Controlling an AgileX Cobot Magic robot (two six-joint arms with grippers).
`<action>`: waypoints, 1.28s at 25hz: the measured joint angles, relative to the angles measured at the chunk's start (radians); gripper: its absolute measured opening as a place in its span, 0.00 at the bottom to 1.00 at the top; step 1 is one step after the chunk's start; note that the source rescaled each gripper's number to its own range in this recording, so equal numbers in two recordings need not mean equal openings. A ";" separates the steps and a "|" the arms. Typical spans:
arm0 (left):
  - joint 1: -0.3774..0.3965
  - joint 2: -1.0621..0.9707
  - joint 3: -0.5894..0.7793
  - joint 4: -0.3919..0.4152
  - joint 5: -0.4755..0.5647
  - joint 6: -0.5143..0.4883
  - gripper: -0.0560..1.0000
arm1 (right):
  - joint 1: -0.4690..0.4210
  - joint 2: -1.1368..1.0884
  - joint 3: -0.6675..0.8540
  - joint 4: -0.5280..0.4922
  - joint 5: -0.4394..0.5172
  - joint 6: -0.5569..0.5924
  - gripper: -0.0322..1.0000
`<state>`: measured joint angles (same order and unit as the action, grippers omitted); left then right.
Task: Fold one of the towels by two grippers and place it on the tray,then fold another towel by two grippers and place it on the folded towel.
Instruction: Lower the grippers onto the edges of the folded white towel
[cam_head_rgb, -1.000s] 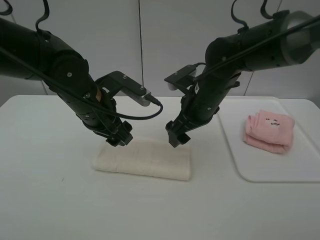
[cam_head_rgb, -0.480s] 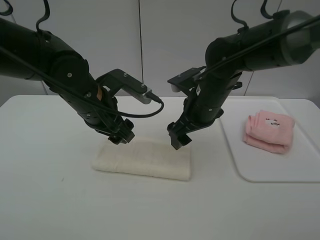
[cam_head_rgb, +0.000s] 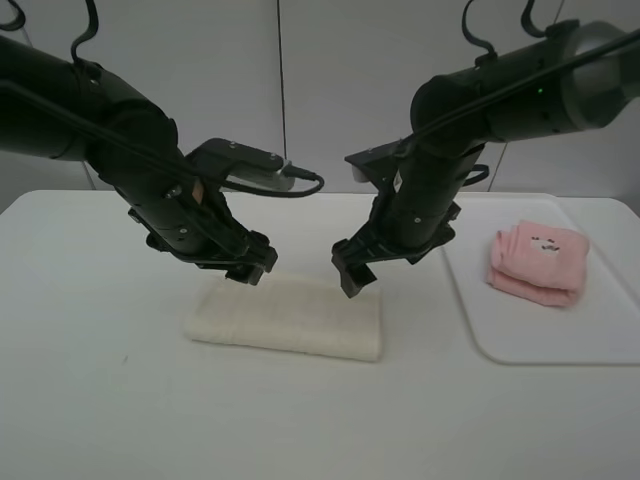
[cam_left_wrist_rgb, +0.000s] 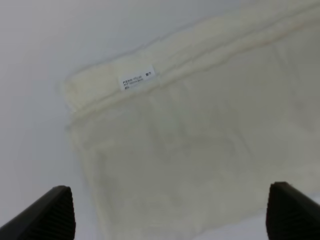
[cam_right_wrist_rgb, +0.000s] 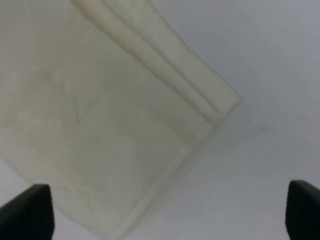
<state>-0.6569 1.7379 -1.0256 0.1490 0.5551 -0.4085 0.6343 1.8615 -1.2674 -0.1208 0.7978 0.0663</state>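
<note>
A cream towel (cam_head_rgb: 285, 318) lies folded into a long strip on the white table. It fills the left wrist view (cam_left_wrist_rgb: 200, 145), where a small white label (cam_left_wrist_rgb: 136, 79) shows near one end, and the right wrist view (cam_right_wrist_rgb: 100, 145). My left gripper (cam_head_rgb: 252, 272) hovers just above the towel's far left part, jaws wide open and empty (cam_left_wrist_rgb: 170, 215). My right gripper (cam_head_rgb: 353, 278) hovers above the towel's far right part, also wide open and empty (cam_right_wrist_rgb: 165, 212). A pink folded towel (cam_head_rgb: 537, 263) lies on the white tray (cam_head_rgb: 560, 345) at the right.
The tray sits at the table's right edge, close behind the right arm. A white wall stands behind the table. Bare tabletop (cam_head_rgb: 300, 420) lies in front of the towel and to its left.
The left wrist has turned and its gripper has shifted slightly right over the towel. The right gripper has turned a little and stayed over the towel's right end. The towel has not moved.
</note>
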 joint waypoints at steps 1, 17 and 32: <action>0.000 0.000 0.000 0.002 0.000 -0.068 0.94 | 0.000 0.000 0.000 0.000 0.000 0.017 0.99; 0.280 0.000 0.041 -0.264 0.072 0.135 0.94 | 0.000 0.000 0.000 0.001 -0.024 0.046 0.99; 0.280 0.186 0.041 -0.307 -0.013 0.204 0.94 | 0.000 0.000 0.000 0.005 -0.031 0.046 0.99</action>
<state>-0.3773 1.9237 -0.9847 -0.1581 0.5419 -0.2045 0.6343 1.8615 -1.2674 -0.1157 0.7670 0.1120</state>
